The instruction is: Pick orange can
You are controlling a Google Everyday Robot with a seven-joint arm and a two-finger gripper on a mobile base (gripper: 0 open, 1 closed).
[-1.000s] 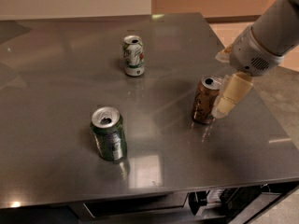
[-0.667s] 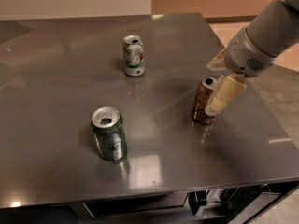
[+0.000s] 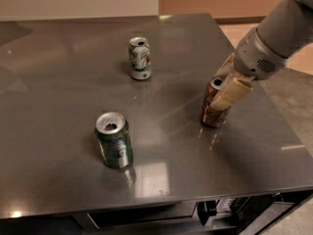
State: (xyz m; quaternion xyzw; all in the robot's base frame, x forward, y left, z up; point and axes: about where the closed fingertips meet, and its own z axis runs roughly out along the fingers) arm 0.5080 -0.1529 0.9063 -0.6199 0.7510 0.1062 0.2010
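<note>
The orange can (image 3: 213, 112) stands upright on the grey table (image 3: 58, 102), right of the middle. It is brownish-orange with a silver top. My gripper (image 3: 218, 89) comes in from the upper right and is closing around the can's top. One cream finger (image 3: 231, 93) lies across the can's front right side, and the other finger (image 3: 226, 65) shows behind the can. The can rests on the table.
A dark green can (image 3: 113, 141) stands near the front of the table, left of the middle. A white can with green and red print (image 3: 140, 58) stands at the back middle. The table's right edge is close behind the arm (image 3: 274, 38).
My gripper has moved a little left, closer onto the orange can, so the near finger now overlaps its top. The other cans have not moved.
</note>
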